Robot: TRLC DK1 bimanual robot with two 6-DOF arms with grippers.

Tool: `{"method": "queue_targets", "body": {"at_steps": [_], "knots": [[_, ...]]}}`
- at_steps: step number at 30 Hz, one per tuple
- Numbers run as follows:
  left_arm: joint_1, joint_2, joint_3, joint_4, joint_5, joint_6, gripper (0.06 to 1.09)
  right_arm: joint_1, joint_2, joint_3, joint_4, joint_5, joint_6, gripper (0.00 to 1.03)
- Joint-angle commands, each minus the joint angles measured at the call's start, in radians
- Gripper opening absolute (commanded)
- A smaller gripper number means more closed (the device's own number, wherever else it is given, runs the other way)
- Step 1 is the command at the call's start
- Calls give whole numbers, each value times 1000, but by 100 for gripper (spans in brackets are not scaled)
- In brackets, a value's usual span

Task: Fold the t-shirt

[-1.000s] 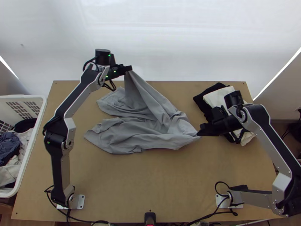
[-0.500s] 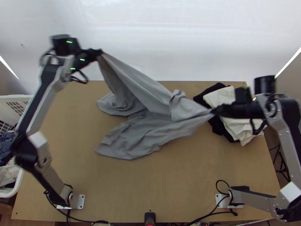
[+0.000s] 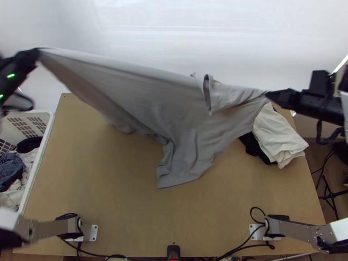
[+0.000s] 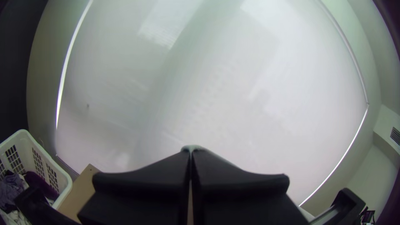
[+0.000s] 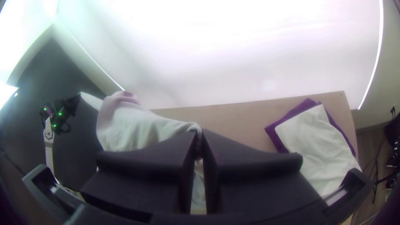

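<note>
Black and flat-fingered, my left gripper (image 3: 38, 53) and right gripper (image 3: 267, 94) are pinching the grey cloth t-shirt (image 3: 174, 104), stretched between them over the light wooden table (image 3: 108, 174); laying out and all folding are seemingly awaiting me.

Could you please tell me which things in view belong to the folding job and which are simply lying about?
Part of the job:
- grey t-shirt, stretched between the grippers
- left gripper, shut on it
- right gripper, shut on it

Lying about:
- cream cloth on a dark cloth
- white laundry basket holding clothes
</note>
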Motion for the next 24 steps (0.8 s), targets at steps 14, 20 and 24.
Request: {"method": "queue_targets", "body": {"at_steps": [14,20,24], "knots": [[127,-456,-147,147,5,-104,9,-17,-149,339,241,141,70,3],[136,-562,-160,78,5,-106,9,-71,-253,311,237,153,73,3],[136,-626,-187,47,7,-100,9,-82,-314,305,201,154,47,3]]}}
